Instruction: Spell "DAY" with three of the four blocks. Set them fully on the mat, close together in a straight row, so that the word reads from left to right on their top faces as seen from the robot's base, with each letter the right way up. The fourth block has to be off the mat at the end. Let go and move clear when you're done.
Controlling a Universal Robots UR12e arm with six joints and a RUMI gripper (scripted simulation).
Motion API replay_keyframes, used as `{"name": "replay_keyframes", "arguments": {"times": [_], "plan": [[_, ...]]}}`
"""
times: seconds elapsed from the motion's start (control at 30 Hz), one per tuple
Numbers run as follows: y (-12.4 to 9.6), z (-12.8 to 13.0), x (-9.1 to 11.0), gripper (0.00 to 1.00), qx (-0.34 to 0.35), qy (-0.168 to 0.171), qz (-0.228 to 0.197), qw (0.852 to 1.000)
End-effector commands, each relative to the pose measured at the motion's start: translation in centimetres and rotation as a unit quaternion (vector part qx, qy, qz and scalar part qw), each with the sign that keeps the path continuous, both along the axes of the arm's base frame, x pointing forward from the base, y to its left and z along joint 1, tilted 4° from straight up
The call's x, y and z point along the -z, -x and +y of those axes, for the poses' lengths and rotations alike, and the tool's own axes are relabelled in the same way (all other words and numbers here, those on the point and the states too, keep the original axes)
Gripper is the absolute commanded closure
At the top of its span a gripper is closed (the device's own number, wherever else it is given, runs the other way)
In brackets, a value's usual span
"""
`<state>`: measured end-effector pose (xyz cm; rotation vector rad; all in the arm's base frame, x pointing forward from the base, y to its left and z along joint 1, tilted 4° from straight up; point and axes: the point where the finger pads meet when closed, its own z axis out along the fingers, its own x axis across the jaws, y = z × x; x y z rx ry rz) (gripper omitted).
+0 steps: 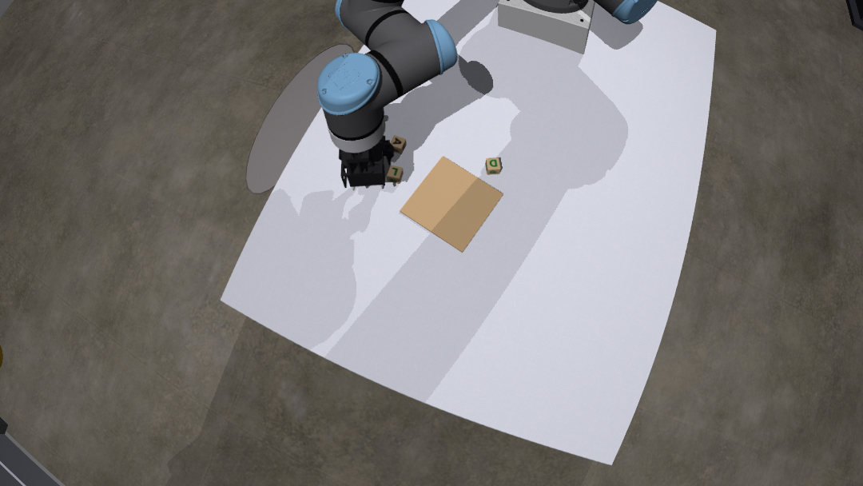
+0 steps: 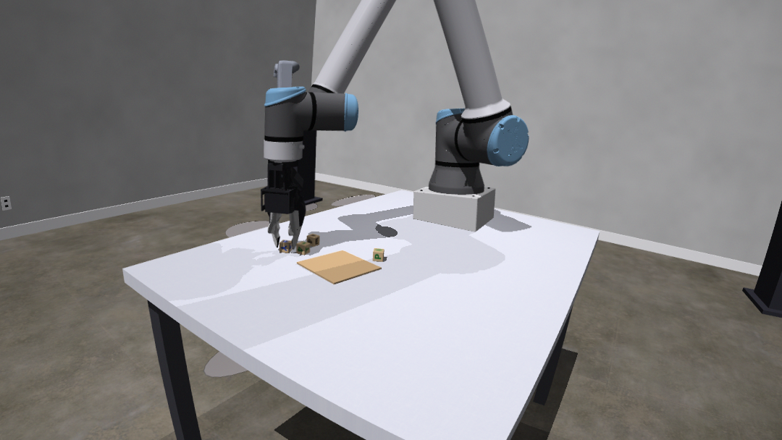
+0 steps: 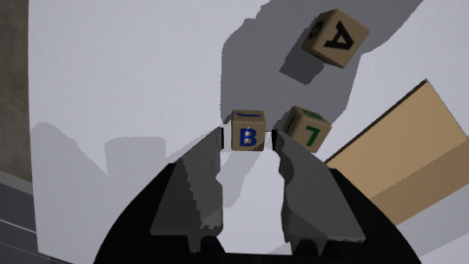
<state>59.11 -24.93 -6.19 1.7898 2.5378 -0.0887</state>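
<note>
My gripper is part-open, its fingertips either side of a block with a blue B on top, with a gap at each side. That block's side facing the exterior camera has a blue letter, too small to read surely. A block with a green L-like top lies turned right beside one fingertip; contact is unclear. The A block lies nearer the base. The D block stands beside the mat.
The robot's base stands at the table's far end in the exterior view. The white table's side edge runs close beyond the gripper, at the left of the wrist view. The L-like block lies between the gripper and the mat.
</note>
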Motion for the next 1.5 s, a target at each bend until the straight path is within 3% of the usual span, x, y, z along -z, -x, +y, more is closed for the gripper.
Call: {"name": "replay_keyframes", "arguments": {"times": [0.0,0.8,0.83,1.47], "plan": [[-0.06,-0.08,0.55,0.75,0.0,0.0,-0.001,1.0],[-0.06,-0.09,0.73,0.75,0.0,0.0,-0.001,1.0],[-0.06,-0.09,0.73,0.95,0.0,0.0,-0.001,1.0],[-0.06,-0.09,0.73,0.95,0.0,0.0,-0.001,1.0]]}}
